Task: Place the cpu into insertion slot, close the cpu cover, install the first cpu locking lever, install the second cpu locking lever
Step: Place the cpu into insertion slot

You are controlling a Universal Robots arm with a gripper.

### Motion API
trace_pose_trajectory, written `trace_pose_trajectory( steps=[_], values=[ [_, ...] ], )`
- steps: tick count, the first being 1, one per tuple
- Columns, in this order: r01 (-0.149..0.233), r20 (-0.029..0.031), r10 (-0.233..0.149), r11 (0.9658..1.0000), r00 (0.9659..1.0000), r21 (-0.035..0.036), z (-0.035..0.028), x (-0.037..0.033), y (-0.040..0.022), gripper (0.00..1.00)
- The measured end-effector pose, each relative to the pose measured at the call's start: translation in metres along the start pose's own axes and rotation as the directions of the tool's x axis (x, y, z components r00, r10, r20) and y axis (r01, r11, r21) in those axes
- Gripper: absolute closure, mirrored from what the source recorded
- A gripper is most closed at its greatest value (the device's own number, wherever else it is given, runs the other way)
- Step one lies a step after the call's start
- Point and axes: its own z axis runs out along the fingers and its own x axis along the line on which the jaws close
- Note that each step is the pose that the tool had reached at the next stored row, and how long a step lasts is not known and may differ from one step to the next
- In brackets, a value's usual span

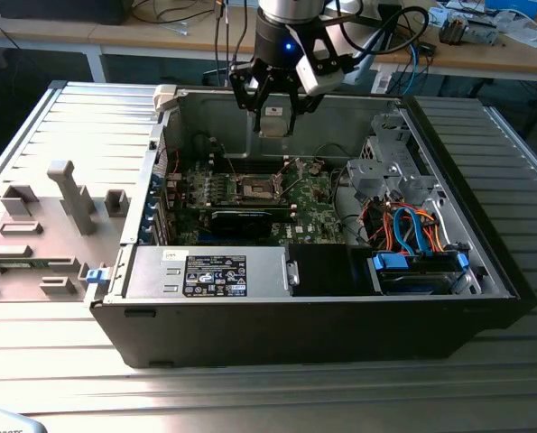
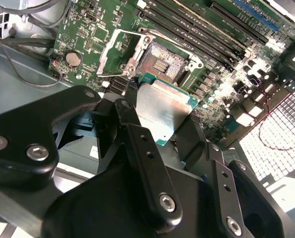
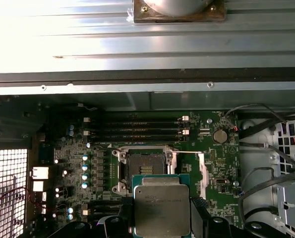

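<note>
CPU (image 2: 162, 111), a flat square chip with a dull silver top and green edging, is held in the air by the gripper (image 2: 162, 116). The black fingers (image 2: 137, 129) are closed on two opposite sides of it. In the first wrist view the CPU (image 3: 162, 208) hangs between the fingers (image 3: 199, 213) above the green motherboard (image 3: 216, 173). There it overlaps the near edge of the insertion slot (image 3: 145, 166) and is not seated in it.

The insertion slot (image 2: 162, 62) lies uncovered, its dark contact field showing inside the metal rim. The CPU cover (image 2: 105, 58), a thin silver frame with a window through its middle, stands raised on its hinge just beside the slot, towards the coin cell battery (image 2: 74, 59). On the other side of the slot runs the row of long memory slots (image 2: 197, 25).

In the exterior view the gripper (image 1: 274, 115) hovers with the CPU (image 1: 273, 122) over the open computer case (image 1: 223, 117), close to the case's far wall and well above the insertion slot (image 1: 257, 188). The case lies on its side on the ribbed metal surface (image 1: 250, 397), around the middle. The labelled power supply (image 1: 214, 275) sits along the case's near wall. Grey fixture blocks (image 1: 60, 207) stand near the surface's edge at the exterior view's left.
</note>
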Motion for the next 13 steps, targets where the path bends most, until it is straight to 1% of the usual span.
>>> trace_pose_trajectory(
  steps=[13],
  values=[
    [0.000, 0.0000, 0.000, 1.0000, 1.0000, 0.0000, 0.0031, -0.0001, -0.0003, 0.45]
  ],
)
